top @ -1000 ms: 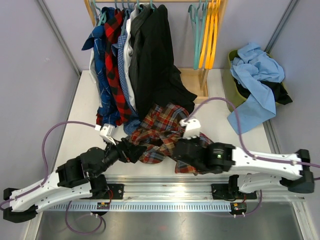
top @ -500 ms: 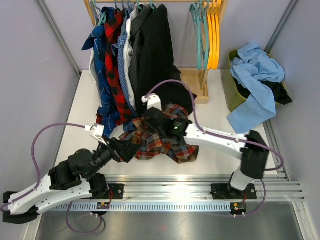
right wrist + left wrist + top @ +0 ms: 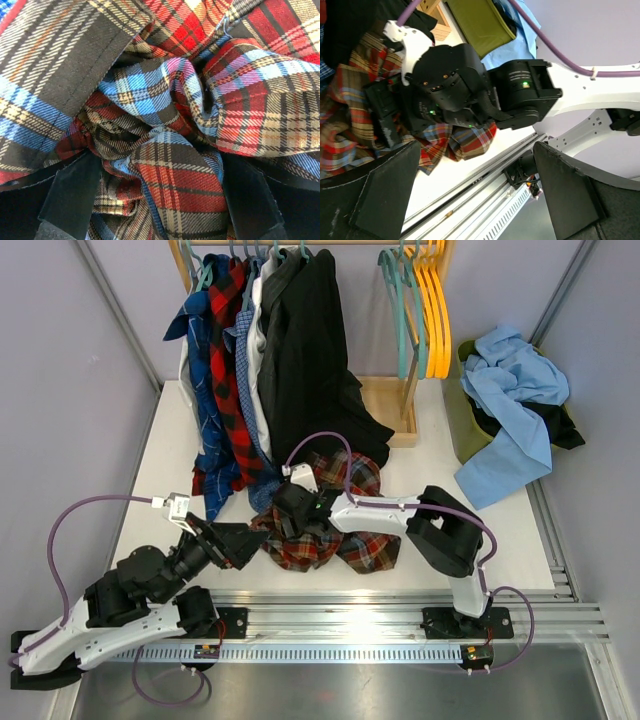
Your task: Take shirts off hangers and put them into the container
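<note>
Soft, crumpled brown-red plaid shirt [image 3: 365,550] lies heaped on the white table [image 3: 170,470] (well apart from the olive plastic bin [image 3: 458,405]). The right pincer [image 3: 160,200] was shut a second ago and now sits jaws apart in the folds. The left pincer [image 3: 470,195] gapes empty, backed off.

A shirt [image 3: 345,550] lies on the table [image 3: 150,475] before the hanging shirts [image 3: 290,350].

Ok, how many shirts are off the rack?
3: plaid shirt on the table, light blue shirt draped over the bin, black shirt beneath it. More may be hidden inside.
</note>
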`<state>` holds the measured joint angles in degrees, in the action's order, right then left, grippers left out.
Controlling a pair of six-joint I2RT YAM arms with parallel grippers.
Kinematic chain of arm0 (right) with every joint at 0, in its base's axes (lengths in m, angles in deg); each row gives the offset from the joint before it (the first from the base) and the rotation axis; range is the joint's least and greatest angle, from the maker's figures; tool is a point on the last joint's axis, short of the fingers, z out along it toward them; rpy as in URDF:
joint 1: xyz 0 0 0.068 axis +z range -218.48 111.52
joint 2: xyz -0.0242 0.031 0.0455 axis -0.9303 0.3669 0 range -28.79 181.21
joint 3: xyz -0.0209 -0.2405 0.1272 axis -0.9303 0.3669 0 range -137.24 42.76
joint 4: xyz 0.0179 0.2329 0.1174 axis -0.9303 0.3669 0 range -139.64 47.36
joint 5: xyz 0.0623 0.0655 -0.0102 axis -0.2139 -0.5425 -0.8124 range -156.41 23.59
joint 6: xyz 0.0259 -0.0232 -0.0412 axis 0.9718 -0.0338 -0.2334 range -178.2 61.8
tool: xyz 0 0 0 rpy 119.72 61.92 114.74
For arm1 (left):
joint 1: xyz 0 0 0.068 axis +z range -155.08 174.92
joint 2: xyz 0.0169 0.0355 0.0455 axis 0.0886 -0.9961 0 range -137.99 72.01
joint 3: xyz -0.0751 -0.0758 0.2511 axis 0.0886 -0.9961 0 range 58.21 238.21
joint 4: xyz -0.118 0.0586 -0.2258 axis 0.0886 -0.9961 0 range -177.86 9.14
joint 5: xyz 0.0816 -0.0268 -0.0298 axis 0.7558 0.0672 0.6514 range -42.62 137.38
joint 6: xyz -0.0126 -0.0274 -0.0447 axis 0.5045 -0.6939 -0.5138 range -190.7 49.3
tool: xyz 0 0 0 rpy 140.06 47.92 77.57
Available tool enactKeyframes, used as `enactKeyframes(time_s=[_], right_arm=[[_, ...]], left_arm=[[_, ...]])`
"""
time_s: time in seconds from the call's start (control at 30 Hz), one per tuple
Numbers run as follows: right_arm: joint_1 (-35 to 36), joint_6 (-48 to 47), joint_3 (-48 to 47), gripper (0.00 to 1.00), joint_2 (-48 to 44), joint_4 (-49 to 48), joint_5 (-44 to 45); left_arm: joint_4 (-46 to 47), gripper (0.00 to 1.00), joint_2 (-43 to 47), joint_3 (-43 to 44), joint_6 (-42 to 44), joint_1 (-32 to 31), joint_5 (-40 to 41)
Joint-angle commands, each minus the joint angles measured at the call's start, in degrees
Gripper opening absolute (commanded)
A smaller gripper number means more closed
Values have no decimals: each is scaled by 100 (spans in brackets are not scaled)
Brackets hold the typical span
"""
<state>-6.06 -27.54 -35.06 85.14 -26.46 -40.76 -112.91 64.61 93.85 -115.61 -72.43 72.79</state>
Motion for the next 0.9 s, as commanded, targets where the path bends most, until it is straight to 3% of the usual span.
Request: enactKeyframes(time_s=[0.0,0.07,0.17,0.37,0.43,0.47,0.53,0.63,0.7,0.77,0.87], right_arm=[[43,511,181,99,-11,1152,220],[60,730,22,99,137,1863,694],[69,933,21,99,182,2156,916],[52,1223,890,98,200,814,-67],[26,1398,1365,83,200,57,-533],[-18,1443,1488,66,217,-119,-656],[-71,1566,1761,46,252,-437,-851],[-255,1698,2068,31,148,-717,-982],[-553,1751,2436,8,-28,-1006,-1096],[-861,1803,2762,0,-396,-1262,-1254],[-1345,1812,3229,0,-1003,-1360,-1221]], left_arm=[[-3,99,46,101,17,-6,96],[59,99,2,66,17,-15,87],[120,99,-60,40,-1,-15,69],[85,99,-25,-22,-62,-15,104],[50,99,-7,-39,-97,-15,113],[24,99,-7,-39,-115,-15,113],[-11,99,-16,-39,-132,-15,122],[-20,99,-25,-22,-141,-15,122],[-20,99,-51,-4,-141,-15,105],[-20,99,-60,4,-150,-6,105],[-12,99,-60,-4,-168,-15,96]])
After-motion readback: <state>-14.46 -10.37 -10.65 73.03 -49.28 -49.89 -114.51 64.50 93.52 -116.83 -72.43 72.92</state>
